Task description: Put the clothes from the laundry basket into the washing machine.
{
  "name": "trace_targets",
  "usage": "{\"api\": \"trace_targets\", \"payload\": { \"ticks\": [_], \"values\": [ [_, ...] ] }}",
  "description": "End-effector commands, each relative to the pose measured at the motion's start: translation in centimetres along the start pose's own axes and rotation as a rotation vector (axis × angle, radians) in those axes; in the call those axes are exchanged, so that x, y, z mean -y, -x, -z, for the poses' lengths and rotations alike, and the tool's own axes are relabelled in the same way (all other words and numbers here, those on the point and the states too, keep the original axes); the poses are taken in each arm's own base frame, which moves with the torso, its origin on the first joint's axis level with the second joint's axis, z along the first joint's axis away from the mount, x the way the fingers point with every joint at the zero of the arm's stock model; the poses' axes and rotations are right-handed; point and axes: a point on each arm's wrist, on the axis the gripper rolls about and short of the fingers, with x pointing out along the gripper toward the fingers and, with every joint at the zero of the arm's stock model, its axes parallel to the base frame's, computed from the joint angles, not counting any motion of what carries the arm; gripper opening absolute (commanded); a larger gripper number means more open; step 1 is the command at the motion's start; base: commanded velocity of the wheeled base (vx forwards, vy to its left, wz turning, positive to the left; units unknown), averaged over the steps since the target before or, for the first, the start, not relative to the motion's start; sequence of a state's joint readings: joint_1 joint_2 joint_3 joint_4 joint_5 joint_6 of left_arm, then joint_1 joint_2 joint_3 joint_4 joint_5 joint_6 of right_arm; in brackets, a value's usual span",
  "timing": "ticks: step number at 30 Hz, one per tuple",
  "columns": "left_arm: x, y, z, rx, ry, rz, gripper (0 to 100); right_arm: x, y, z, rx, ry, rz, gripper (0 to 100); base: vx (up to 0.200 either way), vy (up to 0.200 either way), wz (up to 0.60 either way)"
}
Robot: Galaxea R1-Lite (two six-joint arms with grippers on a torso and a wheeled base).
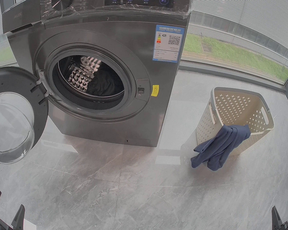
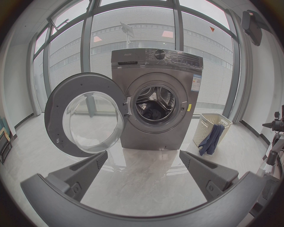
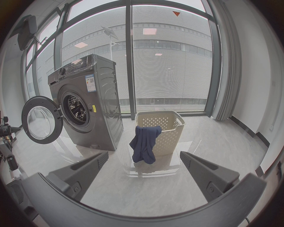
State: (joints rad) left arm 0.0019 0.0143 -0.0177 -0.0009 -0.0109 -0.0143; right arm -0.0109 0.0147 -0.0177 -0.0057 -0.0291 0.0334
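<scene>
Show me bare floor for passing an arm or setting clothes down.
Bare floor spreads wide in front of the washing machine and the laundry basket. A narrower strip lies between those two. Crowded: beside the open door, and where the blue garment hangs over the basket's rim, down its side.

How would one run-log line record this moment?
washing machine door open | dark clothing in drum | navy garment draped over laundry basket rim | left gripper open, empty | right gripper open, empty

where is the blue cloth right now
Head view, right side: the blue cloth hangs over the basket's near rim, down its outside, right of the washer.
</scene>
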Motion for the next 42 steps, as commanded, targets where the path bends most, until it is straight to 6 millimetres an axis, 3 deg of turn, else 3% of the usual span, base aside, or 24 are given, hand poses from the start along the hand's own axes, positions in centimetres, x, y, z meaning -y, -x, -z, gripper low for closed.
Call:
{"api": "trace_targets", "payload": {
  "ticks": [1, 5, 15, 33, 42],
  "values": [
    [-0.01, -0.04, 0.51, -0.006, 0.000, -0.001, 100, 0.02, 0.00, 0.48, -0.001, 0.000, 0.000, 100, 0.000, -0.200, 0.00],
    [-0.01, -0.04, 0.51, -0.006, 0.003, -0.001, 100, 0.02, 0.00, 0.48, -0.001, 0.000, 0.000, 100, 0.000, -0.200, 0.00],
    [-0.01, -0.04, 0.51, -0.006, -0.002, -0.001, 100, 0.02, 0.00, 0.48, -0.001, 0.000, 0.000, 100, 0.000, 0.000, 0.00],
    [-0.01, -0.04, 0.51, -0.006, 0.001, 0.000, 100, 0.02, 0.00, 0.48, -0.001, 0.000, 0.000, 100, 0.000, -0.200, 0.00],
    [-0.01, -0.04, 0.51, -0.006, 0.001, 0.000, 100, 0.02, 0.00, 0.48, -0.001, 0.000, 0.000, 100, 0.000, 0.000, 0.00]
  ]
}}
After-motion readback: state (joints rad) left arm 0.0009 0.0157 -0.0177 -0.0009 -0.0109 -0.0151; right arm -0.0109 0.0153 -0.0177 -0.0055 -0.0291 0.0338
